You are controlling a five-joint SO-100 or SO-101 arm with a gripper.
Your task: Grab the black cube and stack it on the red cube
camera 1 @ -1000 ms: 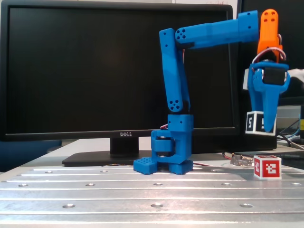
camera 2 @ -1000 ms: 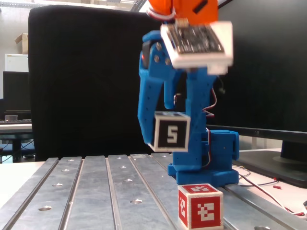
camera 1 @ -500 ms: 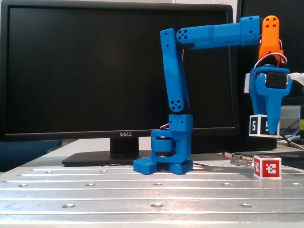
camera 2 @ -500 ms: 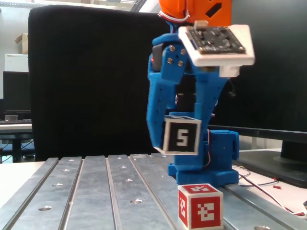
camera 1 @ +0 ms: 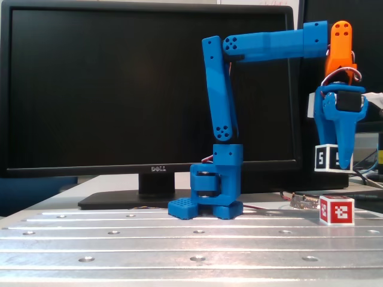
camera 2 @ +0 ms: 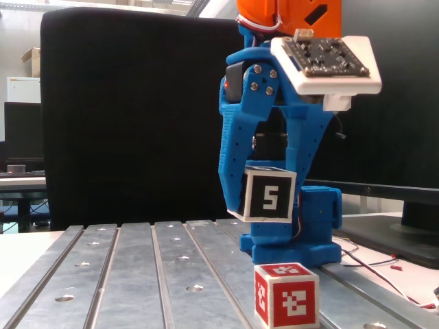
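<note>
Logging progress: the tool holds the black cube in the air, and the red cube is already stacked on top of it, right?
Not quite. The tool does hold the black cube in the air, but the red cube sits below on the table, as both fixed views show.

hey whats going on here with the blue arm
A blue robot arm is holding the black cube marked "5" in its gripper, lifted clear of the metal table. The red cube sits on the table below. In both fixed views the black cube hangs above the red one with a clear gap between them, so the stack is not yet made. A dark monitor stands behind.
</note>
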